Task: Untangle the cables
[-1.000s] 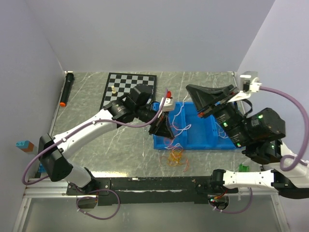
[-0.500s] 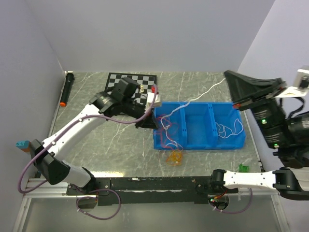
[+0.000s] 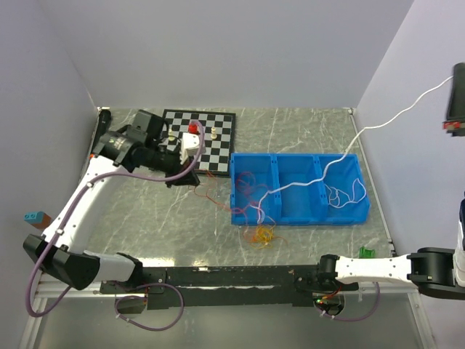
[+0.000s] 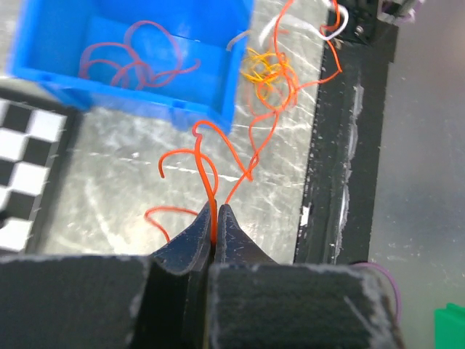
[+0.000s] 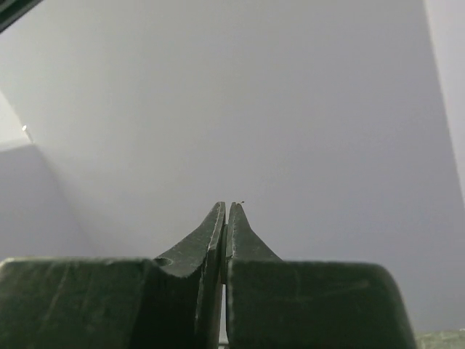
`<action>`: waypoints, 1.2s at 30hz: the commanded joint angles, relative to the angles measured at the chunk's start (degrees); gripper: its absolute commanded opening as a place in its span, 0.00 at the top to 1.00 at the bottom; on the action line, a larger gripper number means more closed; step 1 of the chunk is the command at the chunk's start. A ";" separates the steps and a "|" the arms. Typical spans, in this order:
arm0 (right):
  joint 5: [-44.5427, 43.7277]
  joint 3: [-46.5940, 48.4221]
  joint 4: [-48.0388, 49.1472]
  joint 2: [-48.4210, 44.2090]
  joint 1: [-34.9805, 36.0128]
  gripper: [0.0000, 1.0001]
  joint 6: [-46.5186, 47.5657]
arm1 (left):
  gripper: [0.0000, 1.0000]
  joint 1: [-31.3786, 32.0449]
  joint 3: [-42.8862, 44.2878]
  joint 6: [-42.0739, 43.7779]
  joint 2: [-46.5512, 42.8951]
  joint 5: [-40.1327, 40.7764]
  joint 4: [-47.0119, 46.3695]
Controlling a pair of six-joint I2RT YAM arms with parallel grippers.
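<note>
Pinching shut, left gripper (image 4: pixel 216 211) gripped orange cable (image 4: pixel 213 189); cable ran from the fingertips across the table (image 4: pixel 116 182) toward the yellow-orange tangle (image 4: pixel 270 69) beside the blue bin (image 4: pixel 218 80). Right gripper (image 5: pixel 227 209), closed, held white cable (image 3: pixel 378 126), stretched diagonally from bin up rightward.

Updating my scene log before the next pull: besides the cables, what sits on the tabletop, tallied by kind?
Blue three-compartment bin: 1
Chessboard: 1
Chess pieces: 2
Black stick, left edge: 1
Small green item: 1
Total: 6
</note>
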State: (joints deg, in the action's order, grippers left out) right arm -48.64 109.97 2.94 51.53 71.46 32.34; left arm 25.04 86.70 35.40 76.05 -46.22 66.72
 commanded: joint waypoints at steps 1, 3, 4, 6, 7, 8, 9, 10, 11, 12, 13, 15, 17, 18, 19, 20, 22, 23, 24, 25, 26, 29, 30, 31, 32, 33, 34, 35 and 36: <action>-2.86 3.05 6.53 3.58 -0.09 1.00 9.92 | 0.99 -3.06 6.98 2.83 -1.78 -0.11 3.32; -2.95 3.49 8.21 3.40 -0.09 1.00 11.51 | 0.99 -4.73 8.57 3.88 -2.13 2.34 4.20; -2.95 3.49 9.35 3.06 -0.09 1.00 12.13 | 0.99 -5.52 8.32 4.76 -2.57 4.36 4.64; -2.16 3.93 9.80 2.26 -0.09 1.00 12.14 | 0.99 -7.27 6.39 6.78 -3.88 7.71 5.09; -1.38 4.28 9.28 1.91 -0.09 1.00 11.53 | 0.99 -8.68 4.64 8.10 -4.59 9.20 5.26; -0.50 5.15 8.32 1.82 -0.09 1.00 10.82 | 0.99 -9.99 2.62 8.98 -5.29 10.61 4.74; 0.12 6.03 7.96 2.00 -0.18 1.00 10.47 | 0.99 -11.66 -0.01 9.94 -6.00 12.45 3.95; 0.47 6.65 7.96 2.17 -0.09 1.00 10.47 | 0.99 -13.68 -2.65 11.17 -6.35 13.77 3.34; 1.00 7.35 7.87 2.26 -0.09 1.00 10.29 | 0.99 -15.70 -4.76 12.05 -6.35 14.65 2.72; 1.70 7.71 7.78 2.35 -0.18 1.00 10.29 | 0.99 -18.16 -6.70 13.02 -6.09 15.27 2.28; 1.88 8.15 7.70 2.61 -0.18 1.00 10.29 | 0.99 -20.44 -7.93 13.81 -5.48 15.63 2.19; 2.24 9.20 7.43 3.49 -0.18 1.00 10.81 | 0.99 -26.32 -9.61 15.57 -2.85 16.07 2.28; 2.32 10.08 7.61 4.02 -0.27 1.00 11.61 | 0.99 -30.99 -10.58 16.71 0.05 16.94 2.36; 2.76 10.43 6.82 4.02 -0.18 1.00 11.09 | 0.99 -32.49 -11.54 16.90 1.11 17.82 1.84; 3.02 10.70 6.47 4.02 -0.18 1.00 10.91 | 0.99 -34.60 -12.59 16.72 1.99 18.52 0.01; 3.03 10.79 6.64 3.93 -0.09 1.00 11.08 | 0.99 -35.84 -13.91 16.72 2.52 19.23 -1.49; 3.11 11.14 6.47 3.58 -0.09 1.00 11.08 | 0.99 -36.90 -16.54 16.29 2.96 20.81 -4.65; 3.20 11.40 6.38 3.49 -0.18 1.00 11.08 | 0.99 -37.08 -18.12 15.76 2.88 21.86 -6.41; 3.29 11.49 6.29 3.32 -0.18 1.00 11.08 | 0.99 -37.08 -19.45 15.23 2.79 22.83 -8.51; 3.47 11.93 5.94 3.05 -0.18 1.00 10.91 | 0.99 -37.08 -20.85 14.44 2.87 23.88 -10.45; 3.47 12.11 5.68 2.97 -0.18 1.00 10.90 | 0.99 -37.08 -21.91 13.91 3.22 24.85 -11.86; 3.91 12.72 4.89 2.53 -0.18 1.00 10.20 | 0.99 -37.25 -24.02 12.86 4.98 27.66 -15.38; 3.99 12.81 5.06 2.26 -0.18 1.00 10.03 | 0.99 -37.34 -24.81 12.85 5.68 28.80 -16.26; 4.17 12.72 4.88 1.91 -0.18 1.00 9.68 | 0.99 -37.34 -25.52 12.68 6.12 29.68 -16.97; 4.34 12.72 4.88 1.65 -0.18 1.00 9.41 | 0.99 -37.34 -26.83 12.42 6.47 30.65 -18.02; 4.61 12.90 4.88 1.30 -0.18 1.00 9.06 | 0.99 -37.34 -27.97 12.50 6.74 32.05 -19.16; 5.13 13.86 3.66 1.12 -0.27 1.00 8.28 | 0.99 -37.34 -29.20 12.24 6.92 33.46 -20.91; 5.57 14.65 2.96 0.94 -0.36 1.00 7.57 | 0.99 -37.34 -30.26 12.24 7.18 34.86 -23.02; 5.92 15.26 2.25 0.94 -0.62 1.00 6.87 | 0.99 -37.34 -31.14 12.24 7.53 36.01 -23.91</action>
State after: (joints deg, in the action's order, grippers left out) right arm -45.21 122.52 7.70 53.32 71.46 41.12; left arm -11.99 58.37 48.49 82.74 -16.32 49.67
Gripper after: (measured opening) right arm 0.023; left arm 0.024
